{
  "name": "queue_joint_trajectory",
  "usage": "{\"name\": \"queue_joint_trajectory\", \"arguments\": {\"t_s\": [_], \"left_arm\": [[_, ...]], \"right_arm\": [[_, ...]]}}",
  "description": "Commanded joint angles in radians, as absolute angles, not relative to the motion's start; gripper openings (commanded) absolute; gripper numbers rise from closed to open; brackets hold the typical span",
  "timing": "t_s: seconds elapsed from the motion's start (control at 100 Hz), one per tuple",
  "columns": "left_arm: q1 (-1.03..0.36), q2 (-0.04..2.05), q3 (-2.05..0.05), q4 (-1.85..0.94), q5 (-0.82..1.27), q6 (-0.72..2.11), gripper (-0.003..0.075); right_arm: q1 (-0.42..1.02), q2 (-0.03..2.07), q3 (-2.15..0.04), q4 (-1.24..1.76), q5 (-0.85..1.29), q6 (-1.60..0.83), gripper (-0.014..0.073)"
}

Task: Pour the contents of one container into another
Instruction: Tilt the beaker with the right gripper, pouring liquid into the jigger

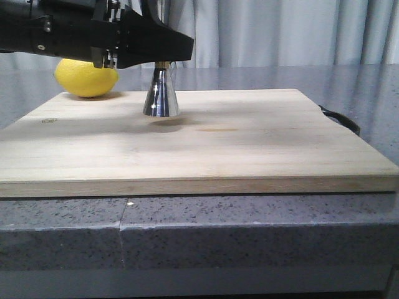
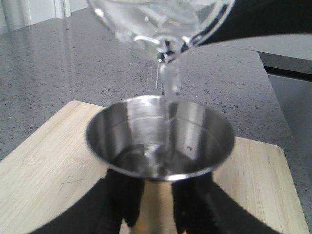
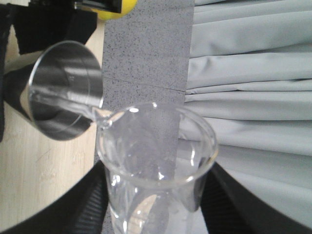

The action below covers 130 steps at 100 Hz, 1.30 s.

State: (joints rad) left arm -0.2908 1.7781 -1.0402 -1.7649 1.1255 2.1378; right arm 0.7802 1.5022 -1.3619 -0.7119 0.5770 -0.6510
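Pour's on: right gripper (image 3: pixel 156 204) clamps the tilted glass beaker (image 3: pixel 156 161) at frame centre, water streaming into the steel jigger (image 2: pixel 161 139) pinched by the left gripper (image 2: pixel 156 204) below — best hold the tilt gentle, lip centred over the cup.

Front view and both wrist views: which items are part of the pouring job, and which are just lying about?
In use:
- small clear glass beaker, tipped, held by right gripper
- shiny steel hourglass-shaped jigger, catching the stream, held by left gripper

Lying about:
- yellow lemon on the board's far left
- pale wooden board, under the lemon
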Motion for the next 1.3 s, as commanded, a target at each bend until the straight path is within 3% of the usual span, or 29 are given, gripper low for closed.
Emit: {"name": "queue_joint_trajectory", "arguments": {"t_s": [0.0, 1.29], "left_arm": [[-0.300, 1.738, -1.068, -1.840, 1.198, 2.140, 0.0187], [-0.300, 1.738, -1.068, -1.840, 1.198, 2.140, 0.0187]], "right_arm": [[0.782, 1.467, -1.401, -0.759, 0.515, -0.663, 0.0321], [0.782, 1.467, -1.401, -0.802, 0.427, -0.631, 0.0321]]}}
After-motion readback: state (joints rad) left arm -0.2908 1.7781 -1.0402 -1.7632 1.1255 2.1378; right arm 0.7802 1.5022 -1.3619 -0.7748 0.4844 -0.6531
